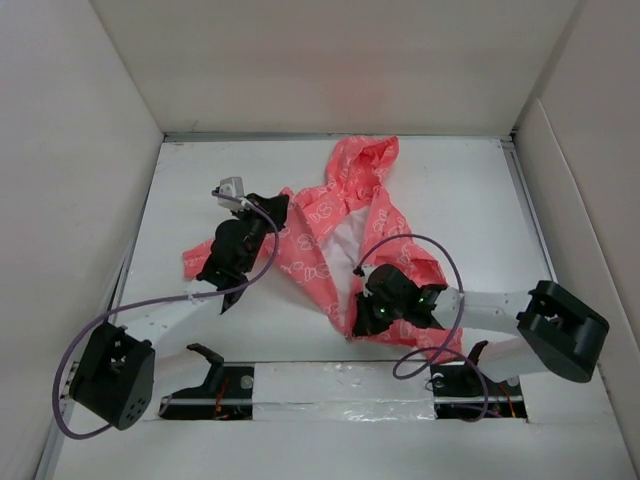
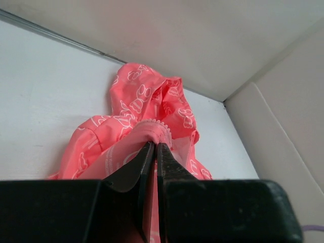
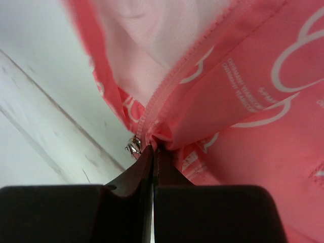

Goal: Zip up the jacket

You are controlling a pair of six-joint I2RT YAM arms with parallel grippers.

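Observation:
The coral-pink jacket (image 1: 308, 250) lies open on the white table, hood (image 1: 362, 170) toward the back wall and white lining (image 1: 350, 235) showing between the front panels. My left gripper (image 1: 282, 208) is at the left front panel; in the left wrist view (image 2: 154, 145) its jaws are shut on a fold of the pink fabric (image 2: 152, 132). My right gripper (image 1: 358, 324) sits at the jacket's near hem. In the right wrist view (image 3: 153, 148) it is shut on fabric at the lower end of the zipper tape (image 3: 167, 88), right beside the silver zipper slider (image 3: 133, 147).
White walls (image 1: 80, 150) box in the table on three sides. Purple cables (image 1: 450, 300) loop off both wrists. A taped strip (image 1: 340, 385) and two slots run along the near edge between the arm bases. One sleeve end (image 1: 195, 262) pokes out under the left arm.

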